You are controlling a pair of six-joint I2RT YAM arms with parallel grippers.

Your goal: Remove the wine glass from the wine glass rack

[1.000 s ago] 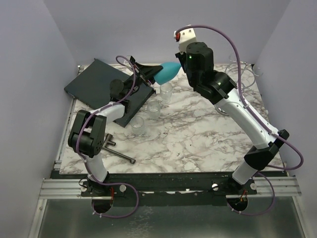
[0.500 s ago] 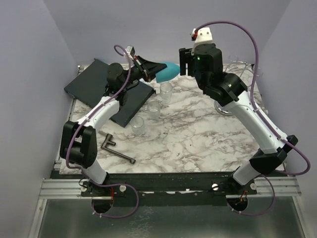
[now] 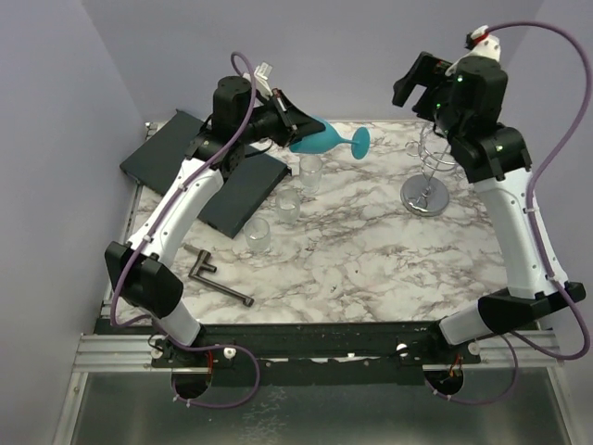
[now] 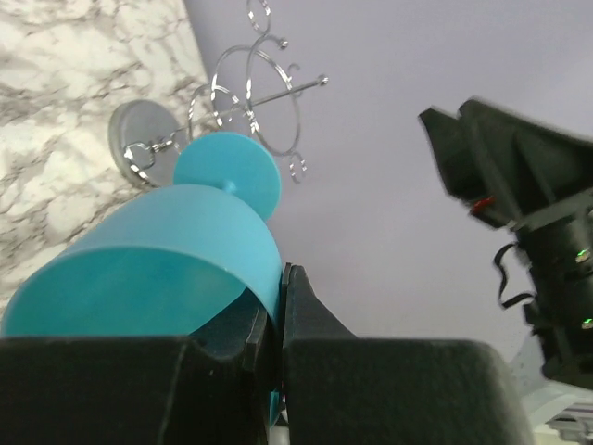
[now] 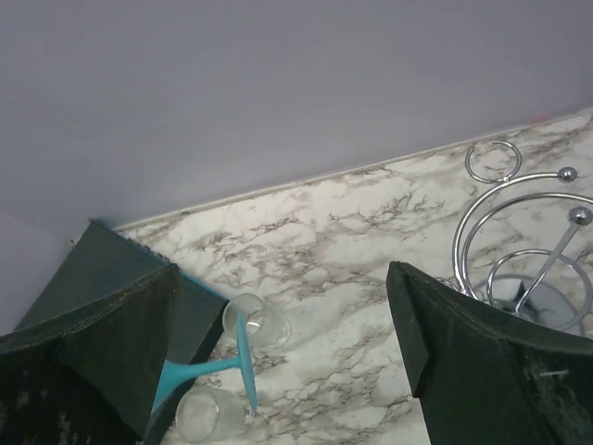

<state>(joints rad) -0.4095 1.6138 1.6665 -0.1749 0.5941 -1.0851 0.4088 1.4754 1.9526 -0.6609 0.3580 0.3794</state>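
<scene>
- Marble table (image 3: 371, 269), lilac walls (image 3: 306, 46) behind.
- Since a second ago the teal glass (image 3: 320, 139) has stayed clear of the rack (image 3: 428, 176), rim clamped by left gripper (image 3: 296, 128).
- Right gripper (image 5: 285, 350) lifted away, jaws spread wide.

Three clear cups (image 3: 289, 202) sit strung along the dark board's (image 3: 167, 153) right edge, and an L-shaped metal tool (image 3: 220, 278) lies just off its near corner.

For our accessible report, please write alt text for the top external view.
The left gripper holds a teal wine glass sideways by its bowl, apart from the chrome wine glass rack on the marble table. The right gripper hangs open near the rack, holding nothing.
</scene>
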